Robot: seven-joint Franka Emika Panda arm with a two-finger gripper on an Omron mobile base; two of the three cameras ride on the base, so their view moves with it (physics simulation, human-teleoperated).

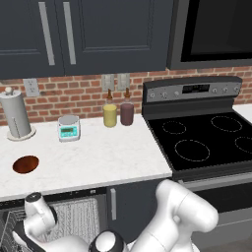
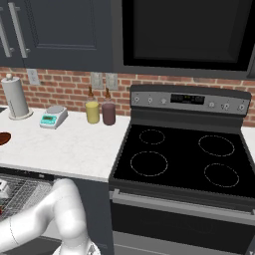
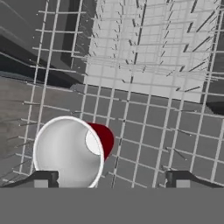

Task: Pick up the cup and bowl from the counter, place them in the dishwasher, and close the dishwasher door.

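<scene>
Three views inspected, taken in turn.

Left base view: the bowl (image 1: 25, 164) lies flat on the worktop (image 1: 98, 157) at about 9 o'clock of the frame, well apart from the paper-towel holder (image 1: 17, 115) at 10 o'clock, the small scale (image 1: 69, 128) and the two bottles (image 1: 118, 112) near the brick wall. Below the worktop edge, at 7 o'clock, the dishwasher (image 1: 74, 216) stands open with its wire rack exposed and the arm reaching down into it. The stove top (image 1: 206, 140) occupies 3 o'clock.

Right base view: the bowl (image 2: 4, 138) shows at the 9 o'clock edge on the worktop (image 2: 69, 144); the rack (image 2: 22, 191) sits below it at 8 o'clock.

Hand view: the cup (image 3: 72, 151) stands upright on the rack (image 3: 148, 131) at 7 o'clock, mouth toward the camera, red base behind. The claw (image 3: 111, 179) stands released, its fingertips (image 3: 41, 179) spread wide, the left one just beside the cup rim; contact cannot be confirmed.

Assessment: cup delivered, bowl and door outstanding. Risks: a retreat that clips the rim could tip the cup onto the wires; the standing cup may foul the bowl's placement; the shallow bowl offers little edge and may slip from the grasp.
</scene>
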